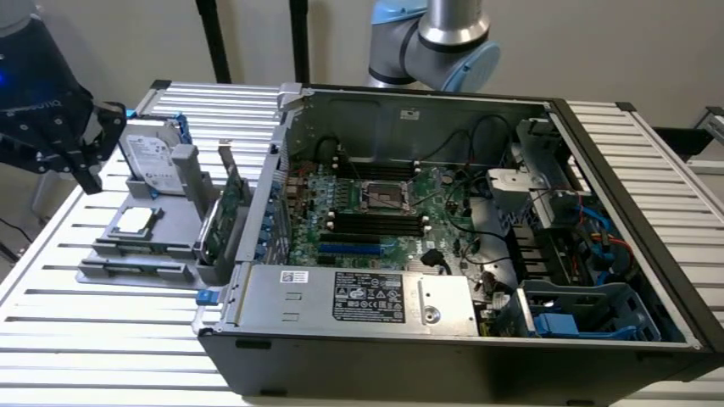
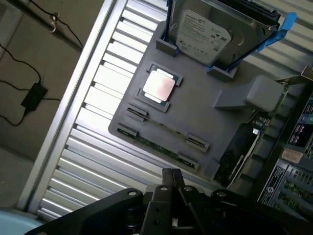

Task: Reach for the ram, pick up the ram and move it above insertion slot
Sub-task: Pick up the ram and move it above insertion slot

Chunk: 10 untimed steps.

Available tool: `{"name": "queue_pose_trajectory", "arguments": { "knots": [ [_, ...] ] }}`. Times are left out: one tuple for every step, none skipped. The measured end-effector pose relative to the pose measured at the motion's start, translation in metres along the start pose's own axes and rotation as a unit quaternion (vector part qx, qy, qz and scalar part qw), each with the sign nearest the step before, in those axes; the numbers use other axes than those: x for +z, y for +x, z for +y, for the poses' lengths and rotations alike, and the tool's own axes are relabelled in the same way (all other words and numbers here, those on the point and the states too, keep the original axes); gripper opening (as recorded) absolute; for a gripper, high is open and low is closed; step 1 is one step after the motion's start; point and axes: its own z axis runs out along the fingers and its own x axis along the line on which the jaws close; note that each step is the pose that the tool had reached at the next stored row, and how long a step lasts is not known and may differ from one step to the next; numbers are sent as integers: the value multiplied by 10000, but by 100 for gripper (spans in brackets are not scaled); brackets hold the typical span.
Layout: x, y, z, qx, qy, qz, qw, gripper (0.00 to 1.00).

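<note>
Gripper [image 2: 171,175] is pinched together with nothing in it, hanging over the slatted worktop [image 2: 93,142] right at the edge of the gray holder tray [image 2: 205,122]. The ram [image 2: 156,145] sits on edge in the tray slot closest to the gripper, near the CPU chip [image 2: 159,86] and hard drive [image 2: 203,30]. The open PC case [image 1: 453,348] stands just beside the tray.

Silver-grey arm [image 1: 450,38] with pale blue joint caps; matte black claw [image 2: 171,177] with pale lettering on its housing
</note>
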Motion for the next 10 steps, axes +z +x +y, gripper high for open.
{"name": "queue_pose_trajectory", "arguments": {
  "knots": [
    [1,0,0,-90,0,3,10000,11],
    [2,0,0,-180,0,6,9998,11],
    [3,0,0,-272,0,9,9996,11],
    [4,0,0,-359,0,13,9994,11],
    [4,0,0,-452,0,17,9990,11],
    [4,0,0,-542,0,20,9985,11],
    [5,0,0,-637,0,24,9980,11],
    [6,0,0,-726,0,27,9974,11],
    [7,0,0,-816,0,30,9967,11],
    [7,0,0,-905,-1,34,9959,11]
  ]
}}
